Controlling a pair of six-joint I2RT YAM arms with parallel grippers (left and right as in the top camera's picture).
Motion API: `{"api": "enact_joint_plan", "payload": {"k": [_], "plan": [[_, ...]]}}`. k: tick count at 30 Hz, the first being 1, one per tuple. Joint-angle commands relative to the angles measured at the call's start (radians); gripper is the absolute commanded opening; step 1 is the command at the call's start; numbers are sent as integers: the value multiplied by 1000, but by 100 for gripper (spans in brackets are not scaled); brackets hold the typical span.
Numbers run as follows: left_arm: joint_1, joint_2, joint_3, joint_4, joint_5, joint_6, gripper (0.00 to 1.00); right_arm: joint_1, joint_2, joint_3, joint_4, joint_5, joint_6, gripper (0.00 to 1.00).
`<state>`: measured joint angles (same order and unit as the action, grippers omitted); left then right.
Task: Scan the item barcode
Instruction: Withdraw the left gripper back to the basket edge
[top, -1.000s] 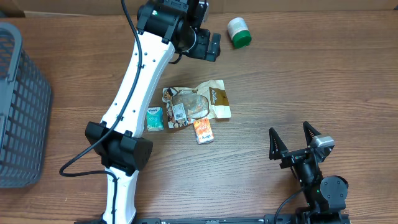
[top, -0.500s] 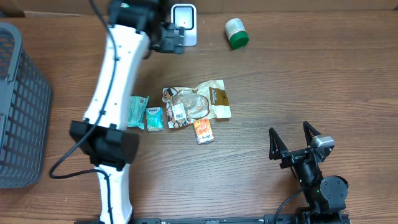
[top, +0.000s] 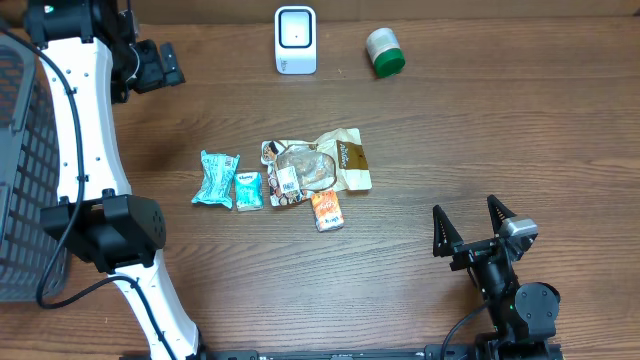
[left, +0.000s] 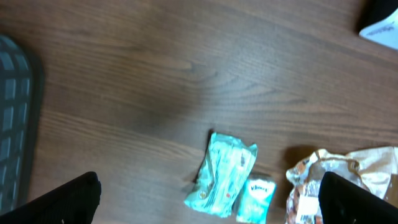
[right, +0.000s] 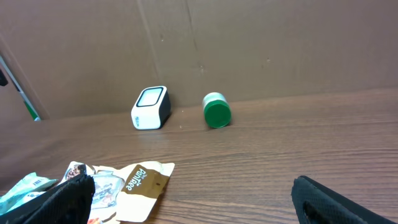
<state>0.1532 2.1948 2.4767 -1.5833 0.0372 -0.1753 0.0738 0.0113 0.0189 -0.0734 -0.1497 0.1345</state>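
Observation:
The white barcode scanner (top: 295, 40) stands at the back of the table, also seen in the right wrist view as a scanner (right: 151, 107). Mid-table lie a teal packet (top: 215, 178), a small tissue pack (top: 248, 190), a brown-and-white snack bag (top: 315, 168) and an orange pack (top: 327, 210). My left gripper (top: 163, 65) hovers open at the far left back, holding nothing. Its wrist view looks down on the teal packet (left: 221, 174) from high above, with the left gripper (left: 208, 202) empty. My right gripper (top: 475, 232) rests open at the front right, away from the items.
A grey mesh basket (top: 20, 170) stands at the left edge, under the left arm. A green-capped bottle (top: 383, 52) lies on its side right of the scanner, shown in the right wrist view as a bottle (right: 217, 111). A cardboard wall (right: 249, 43) closes the back.
The left arm has swung from in front of the scanner to the far left back, uncovering the scanner and the teal packet. The right arm has not moved.

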Motion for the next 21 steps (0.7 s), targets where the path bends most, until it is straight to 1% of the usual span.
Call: {"api": "enact_joint_plan", "payload": {"k": [1,2,10,12,13,18,21], "plan": [[-5,-8,12,-26,42,49,91,6,-7,-11,4,2,0,100],[-6,-9,12,-38,39,49,86,6,-7,-11,4,2,0,100],[-13,-53,12,-92,46,50,81,6,-7,-11,4,2,0,100],[-17,-72,12,-106,46,63,80,6,-7,-11,4,2,0,100],[-22,-93,12,-106,54,89,78,6,-7,-11,4,2,0,100],[-35,-198,-10,-106,58,95,78,6,-7,-11,4,2,0,100],[-36,-292,-75,-106,56,117,79,6,-7,-11,4,2,0,100]]}}
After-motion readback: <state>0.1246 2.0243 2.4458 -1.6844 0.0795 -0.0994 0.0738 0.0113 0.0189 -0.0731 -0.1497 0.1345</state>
